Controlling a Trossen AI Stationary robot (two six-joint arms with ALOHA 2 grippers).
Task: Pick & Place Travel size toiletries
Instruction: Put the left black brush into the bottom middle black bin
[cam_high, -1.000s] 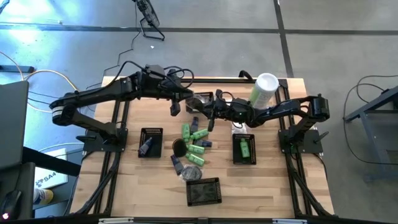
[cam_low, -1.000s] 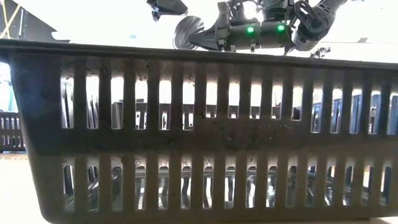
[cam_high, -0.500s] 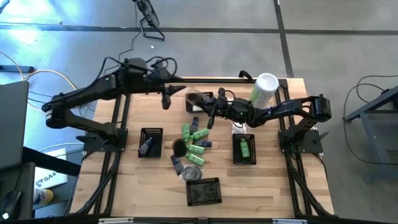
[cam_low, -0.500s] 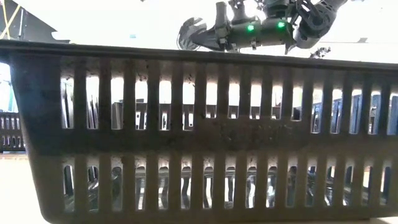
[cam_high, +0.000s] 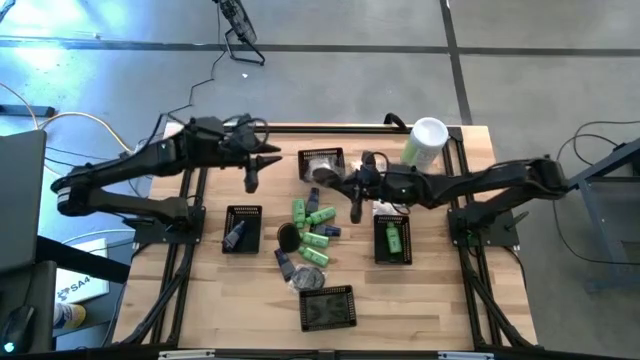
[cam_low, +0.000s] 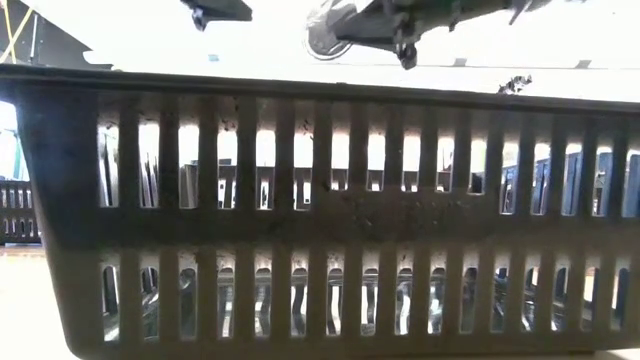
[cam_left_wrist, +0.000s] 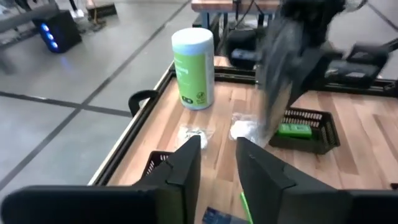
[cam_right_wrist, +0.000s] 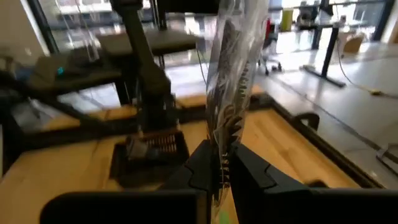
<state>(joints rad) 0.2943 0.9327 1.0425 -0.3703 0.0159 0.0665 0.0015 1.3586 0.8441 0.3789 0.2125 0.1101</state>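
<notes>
The toiletries (cam_high: 310, 238) lie in a heap mid-table: green bottles, a dark round piece, black tubes, a crinkly packet. One green bottle (cam_high: 393, 238) rests in the right basket. My right gripper (cam_high: 357, 197) hovers over the heap's far side, shut on a clear crinkly packet (cam_right_wrist: 235, 56) with dark contents. This packet also shows in the left wrist view (cam_left_wrist: 280, 81) and the low view (cam_low: 325, 22). My left gripper (cam_left_wrist: 217, 158) is open and holds nothing. It hangs above the table left of the far basket (cam_high: 320, 163). My right gripper pinches the clear packet between its two fingers by one end (cam_right_wrist: 221, 163). The rest of the packet reaches out beyond the fingertips. In the left wrist view it hangs below the gripper, lifted clear of the table.
Black slatted baskets stand left (cam_high: 243, 228), right (cam_high: 392, 240), near (cam_high: 328, 307) and far. The near one fills the low view (cam_low: 320, 215). A tall pale-green canister (cam_high: 425, 145) stands at the far right. Two white packets (cam_left_wrist: 193, 134) lie near it. Bare wood lies along the near corners.
My left gripper has drawn back from the far basket toward the table's left. My right gripper has risen with the packet and shifted slightly toward the near edge and the right, its arm stretching out.
</notes>
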